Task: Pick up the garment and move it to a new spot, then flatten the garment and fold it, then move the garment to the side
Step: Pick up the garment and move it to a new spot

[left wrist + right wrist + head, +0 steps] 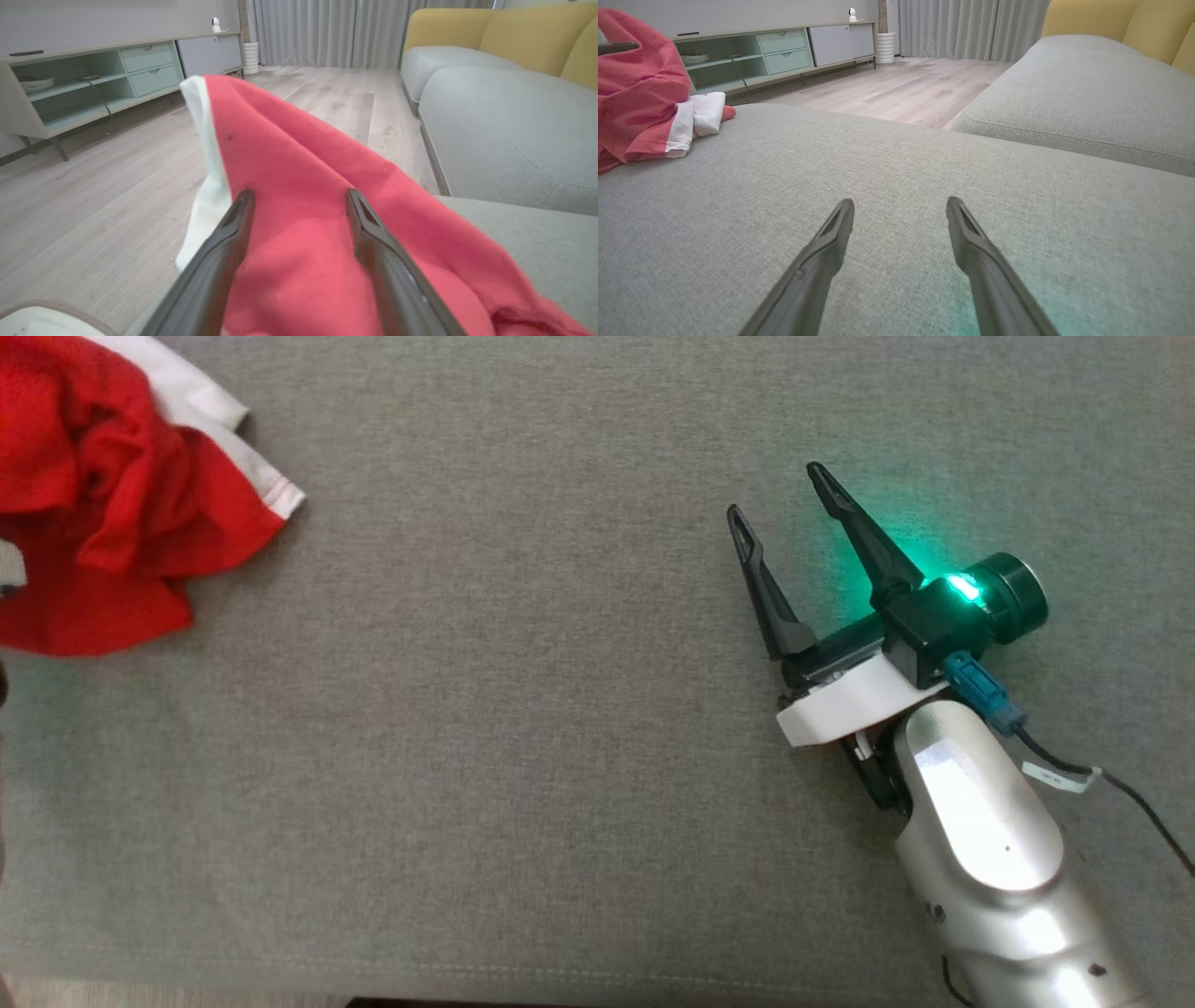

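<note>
A broad grey woven sofa cushion [523,728] carries the work. The crumpled red knit garment with white trim [112,504] lies heaped at the upper left of the head view, part of it beyond the frame edge. It looks light, limp and loosely bunched, so it should drape and sag when lifted, not hold a shape. A bunched ridge of several layers would likely give a surer hold than the thin white hem. The right gripper [775,490] on its pale silver forearm sits at centre right, well apart from the cloth, jaws spread and empty over bare cushion. In the left wrist view the left gripper [299,192] also has its two dark fingers wide apart, a red fold rising between them but not pinched — closing there looks like the next move.
</note>
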{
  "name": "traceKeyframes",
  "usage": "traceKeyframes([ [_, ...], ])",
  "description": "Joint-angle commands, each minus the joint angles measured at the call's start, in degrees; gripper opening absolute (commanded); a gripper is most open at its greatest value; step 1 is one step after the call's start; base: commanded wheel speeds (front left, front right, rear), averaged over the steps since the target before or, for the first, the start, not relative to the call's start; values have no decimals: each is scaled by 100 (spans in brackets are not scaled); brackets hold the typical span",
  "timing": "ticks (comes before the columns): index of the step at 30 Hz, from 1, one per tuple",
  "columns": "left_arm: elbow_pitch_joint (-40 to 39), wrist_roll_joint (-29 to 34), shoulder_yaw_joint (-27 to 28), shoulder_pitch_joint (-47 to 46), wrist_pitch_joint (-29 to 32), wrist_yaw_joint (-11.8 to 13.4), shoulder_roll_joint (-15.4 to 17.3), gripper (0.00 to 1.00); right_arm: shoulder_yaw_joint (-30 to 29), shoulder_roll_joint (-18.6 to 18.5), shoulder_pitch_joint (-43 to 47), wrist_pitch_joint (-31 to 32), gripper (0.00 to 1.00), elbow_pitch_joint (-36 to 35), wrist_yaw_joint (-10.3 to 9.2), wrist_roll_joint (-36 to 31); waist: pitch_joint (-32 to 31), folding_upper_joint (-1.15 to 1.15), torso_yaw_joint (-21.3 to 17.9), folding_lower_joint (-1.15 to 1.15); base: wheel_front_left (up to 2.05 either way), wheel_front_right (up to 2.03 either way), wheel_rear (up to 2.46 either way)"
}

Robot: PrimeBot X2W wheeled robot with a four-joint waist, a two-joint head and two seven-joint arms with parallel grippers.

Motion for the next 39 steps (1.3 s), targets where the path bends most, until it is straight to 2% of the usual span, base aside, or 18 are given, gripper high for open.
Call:
traceKeyframes([
  [1, 42, 70, 139, -103, -22, 19, 411, 100, 69, 74, 45, -28, 100, -74, 42, -38, 4, 0, -14, -1, 0, 0, 0],
  [6, 757, 76, -140, -315, 187, 13, 233, 100, 57, 74, 60, -28, 100, -53, 42, -19, 18, 0, -34, -1, 0, 0, 0],
  [11, 1120, -48, -516, -448, 532, 11, 142, 100, 35, 74, 42, -28, 100, -8, 42, -17, 32, 0, -44, -1, 0, 0, 0],
  [12, 1140, -88, -588, -470, 573, 10, 142, 44, 27, 74, 38, -28, 100, 2, 42, -15, 29, 0, -46, -1, 0, 0, 0],
  [13, 1167, -122, -657, -488, 609, 10, 153, 0, 21, 74, 36, -28, 100, 12, 42, -12, 25, 0, -47, -1, 0, 0, 0],
  [17, 1236, -216, -932, -557, 695, 10, 218, 0, -13, 74, 48, -28, 100, 63, 42, 28, -42, 0, -45, -1, 0, 0, 0],
  [21, 1112, -179, -1171, -754, 385, 10, 365, 0, -54, 74, 88, -28, 100, 66, 42, 117, -230, 0, -44, -1, 0, 0, 0],
  [30, 250, 28, -1633, -1186, -3, 9, 529, 0, -102, 74, 298, -28, 100, 21, 42, 393, -865, 0, -187, -1, 0, 0, 0],
  [35, -635, 132, -1728, -1267, -25, 9, 310, 0, -112, 74, 465, -28, 100, -22, 42, 558, -1241, 0, -436, -1, 0, 0, 0],
  [39, -1280, 173, -1781, -1062, -26, 9, -112, 0, -128, 74, 571, -28, 100, -88, 42, 653, -1443, 0, -732, -1, 0, 0, 0],
])
